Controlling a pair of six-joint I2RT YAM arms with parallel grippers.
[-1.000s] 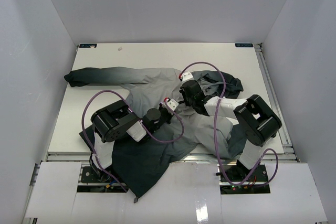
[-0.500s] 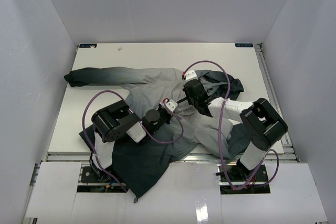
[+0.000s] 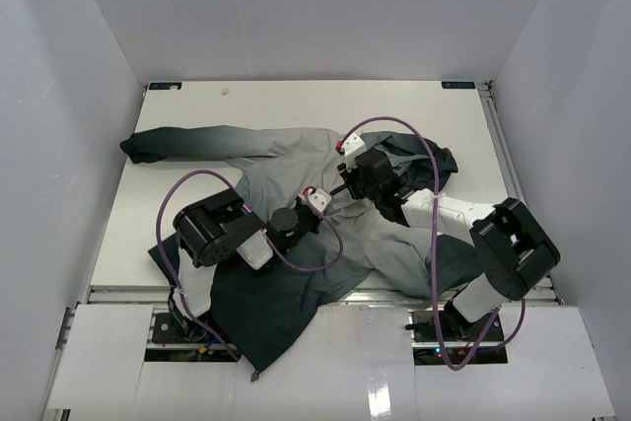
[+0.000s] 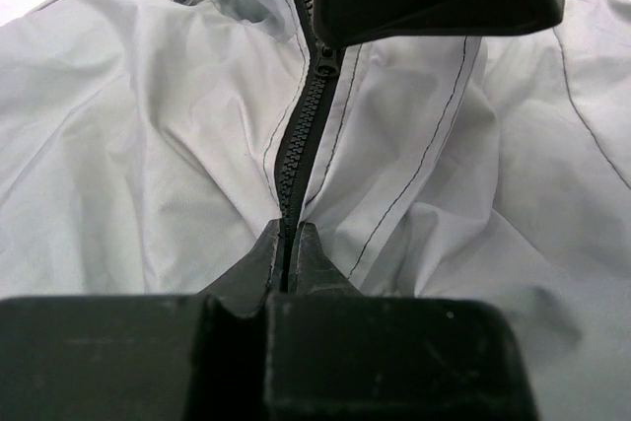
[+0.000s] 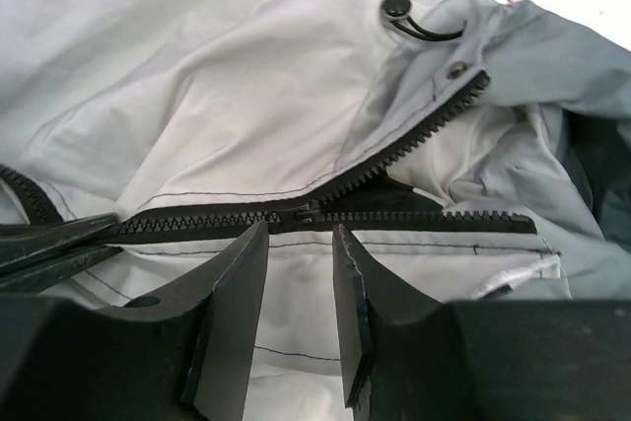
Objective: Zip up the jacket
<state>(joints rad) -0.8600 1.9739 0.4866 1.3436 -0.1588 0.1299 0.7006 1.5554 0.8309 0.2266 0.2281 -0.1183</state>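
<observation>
The jacket (image 3: 286, 160) lies spread on the table, light grey with a dark hem. Its black zipper (image 4: 301, 145) is joined up to the slider (image 5: 301, 212). Beyond the slider the two rows of teeth (image 5: 434, 115) part toward the collar. My left gripper (image 4: 293, 244) is shut on the joined zipper below the slider, with the tape pinched between its tips. My right gripper (image 5: 301, 239) stands open, its fingertips above the cloth at the slider, nothing between them. In the top view the left gripper (image 3: 328, 192) and right gripper (image 3: 344, 183) almost meet at mid-chest.
One sleeve (image 3: 168, 143) stretches to the far left. The dark hood (image 3: 434, 160) bunches at the right. The dark hem (image 3: 266, 322) hangs over the table's near edge. A cord toggle (image 5: 399, 9) sits by the collar. White walls enclose the white table (image 3: 296, 105).
The right arm's elbow has swung out to the right and its gripper has edged toward the collar. The left arm has shifted only slightly, still holding the zipper.
</observation>
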